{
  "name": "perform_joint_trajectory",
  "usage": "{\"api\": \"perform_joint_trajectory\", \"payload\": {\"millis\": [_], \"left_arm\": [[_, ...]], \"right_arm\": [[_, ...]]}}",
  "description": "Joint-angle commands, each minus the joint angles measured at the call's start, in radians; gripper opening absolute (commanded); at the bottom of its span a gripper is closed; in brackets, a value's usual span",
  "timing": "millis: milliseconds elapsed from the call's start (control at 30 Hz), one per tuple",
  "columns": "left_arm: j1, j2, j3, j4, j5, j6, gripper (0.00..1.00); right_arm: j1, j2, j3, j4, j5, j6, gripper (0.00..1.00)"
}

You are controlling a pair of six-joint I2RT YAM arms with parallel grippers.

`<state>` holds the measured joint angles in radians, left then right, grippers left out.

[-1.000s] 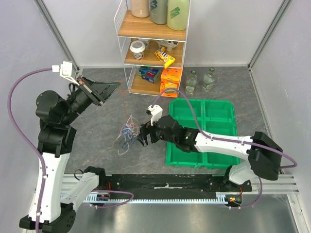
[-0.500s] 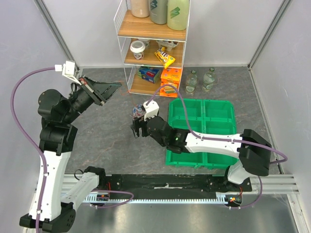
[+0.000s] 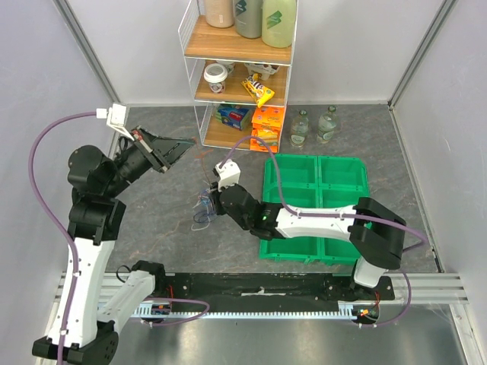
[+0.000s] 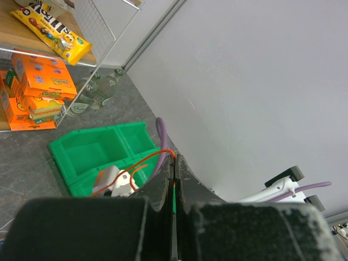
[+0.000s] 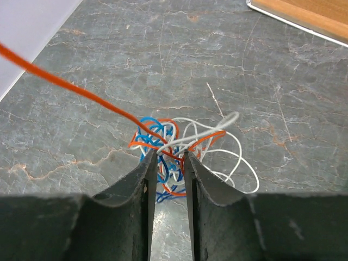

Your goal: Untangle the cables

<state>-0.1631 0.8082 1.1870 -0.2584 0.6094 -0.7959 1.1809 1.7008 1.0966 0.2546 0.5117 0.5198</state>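
L pincer point(image 4: 175, 166) clamped on orange cable point(image 5: 70, 87), raised left of tangle point(image 5: 173, 136). R pincer point(image 5: 167, 163) at tangle, narrow gap, strands between; grip: cannot tell. Pin tangle to table point(image 5: 304, 87), draw orange out slowly.

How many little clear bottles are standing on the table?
2. In the top view, one bottle stands just right of the wire shelf, the second bottle beside it, both behind the green tray. The shelf could cover more.

A robotics lab test cell: plain grey panel walls point(image 3: 46, 91) framed by aluminium posts point(image 3: 82, 46) enclose a stone-patterned surface point(image 3: 152, 224) where robot arms point(image 3: 319, 222) are bolted to a metal rail point(image 3: 259, 293), beside a wire shelf point(image 3: 240, 49) of snack props and green sorting bins point(image 3: 335, 175).
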Motion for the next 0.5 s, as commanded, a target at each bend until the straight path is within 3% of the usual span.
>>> {"api": "perform_joint_trajectory", "payload": {"millis": [0,233,467], "left_arm": [[0.004,-0.027,0.049,0.030,0.026,-0.008,0.02],[0.004,-0.049,0.169,0.079,-0.014,0.037,0.02],[0.002,-0.044,0.356,0.067,-0.111,0.089,0.02]], "right_arm": [[0.002,0.039,0.014,0.071,-0.010,0.039,0.32],[-0.009,0.103,-0.044,0.098,0.019,0.101,0.32],[-0.064,0.167,-0.073,0.115,-0.099,0.121,0.28]]}}
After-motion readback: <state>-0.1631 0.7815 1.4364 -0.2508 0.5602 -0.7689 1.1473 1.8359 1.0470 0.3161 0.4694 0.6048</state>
